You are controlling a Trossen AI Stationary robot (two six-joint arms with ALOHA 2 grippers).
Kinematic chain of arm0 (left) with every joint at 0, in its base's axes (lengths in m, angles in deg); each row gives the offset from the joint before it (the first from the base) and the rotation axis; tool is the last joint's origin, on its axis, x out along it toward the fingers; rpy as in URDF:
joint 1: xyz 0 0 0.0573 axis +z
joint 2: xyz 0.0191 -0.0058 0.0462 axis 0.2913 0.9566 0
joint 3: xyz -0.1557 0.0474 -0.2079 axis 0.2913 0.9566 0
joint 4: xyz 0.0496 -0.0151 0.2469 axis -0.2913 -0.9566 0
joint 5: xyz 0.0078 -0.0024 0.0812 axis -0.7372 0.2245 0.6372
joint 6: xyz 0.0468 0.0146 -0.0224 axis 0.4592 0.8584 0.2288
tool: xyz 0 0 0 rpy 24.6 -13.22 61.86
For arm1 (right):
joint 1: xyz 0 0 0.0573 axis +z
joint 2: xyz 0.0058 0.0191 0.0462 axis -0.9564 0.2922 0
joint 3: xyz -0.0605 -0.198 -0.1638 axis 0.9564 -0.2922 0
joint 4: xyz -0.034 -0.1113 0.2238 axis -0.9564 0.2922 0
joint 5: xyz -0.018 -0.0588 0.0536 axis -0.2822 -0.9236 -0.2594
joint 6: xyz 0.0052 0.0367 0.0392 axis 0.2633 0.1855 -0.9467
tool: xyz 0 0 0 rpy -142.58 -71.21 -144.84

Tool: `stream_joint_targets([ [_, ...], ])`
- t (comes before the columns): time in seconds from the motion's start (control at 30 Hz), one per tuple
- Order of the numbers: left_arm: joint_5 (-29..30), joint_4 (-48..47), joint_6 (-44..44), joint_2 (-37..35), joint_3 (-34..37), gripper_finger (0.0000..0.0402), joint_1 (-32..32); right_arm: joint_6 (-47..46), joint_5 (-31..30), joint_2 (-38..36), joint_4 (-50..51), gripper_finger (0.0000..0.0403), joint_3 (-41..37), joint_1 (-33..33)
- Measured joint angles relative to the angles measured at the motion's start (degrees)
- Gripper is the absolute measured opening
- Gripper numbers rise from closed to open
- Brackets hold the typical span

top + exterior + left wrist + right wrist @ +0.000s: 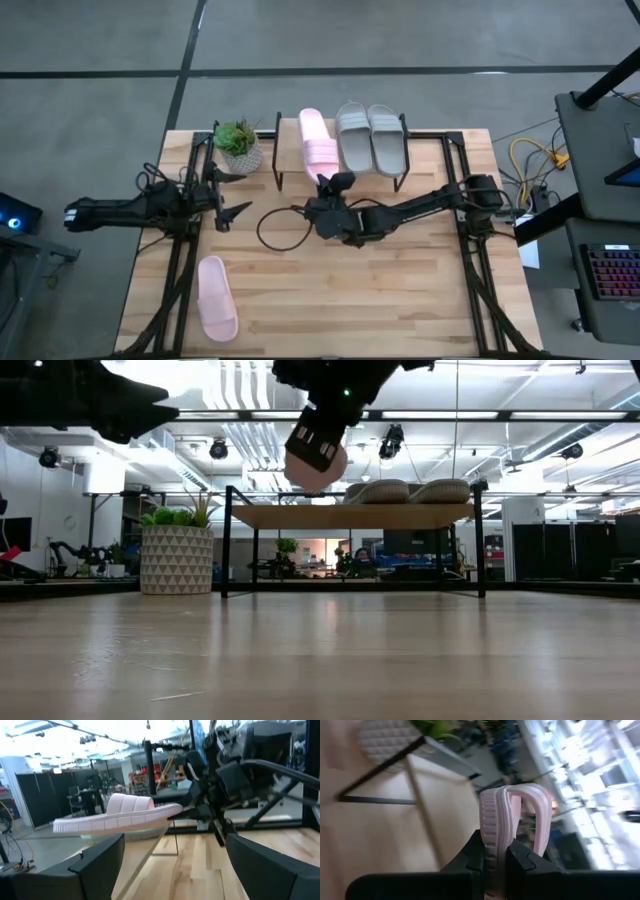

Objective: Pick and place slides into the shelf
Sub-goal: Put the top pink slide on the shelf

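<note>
From above, the right hand (pixel 325 185) pinched the toe of a pink slide (pixel 318 143) lying over the shelf (pixel 288 150), beside the grey-green pair (pixel 370 137). The second pink slide (pixel 216 297) lay on the surface (pixel 400 290) near its front left. The left hand (pixel 232 192), fingers spread, waited by the potted plant (pixel 238 146).

At table height, the held slide hung above the shelf's board.

The left wrist view showed the slide level in the right hand.

The right wrist view showed fingers (pixel 520 860) clamping its sole.
</note>
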Motion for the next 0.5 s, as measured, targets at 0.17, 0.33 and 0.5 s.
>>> stream_joint_targets([
  [0.17, -0.01, -2.54, 0.03, -2.46, 0.15, 0.0331, -0.01, -6.86, 3.82, -0.27, 5.69, 0.0024, -0.08, -2.2],
  [0.33, -0.02, -3.47, 0.04, -4.1, 0.26, 0.0331, -0.01, -6.94, 3.39, -0.29, 6.07, 0.0024, -0.32, -3.7],
  [0.5, -0.01, -4.85, 0.07, -4.83, 0.28, 0.0331, -0.01, -6.26, 3.53, -0.19, 6.06, 0.0024, -0.35, -4.66],
])
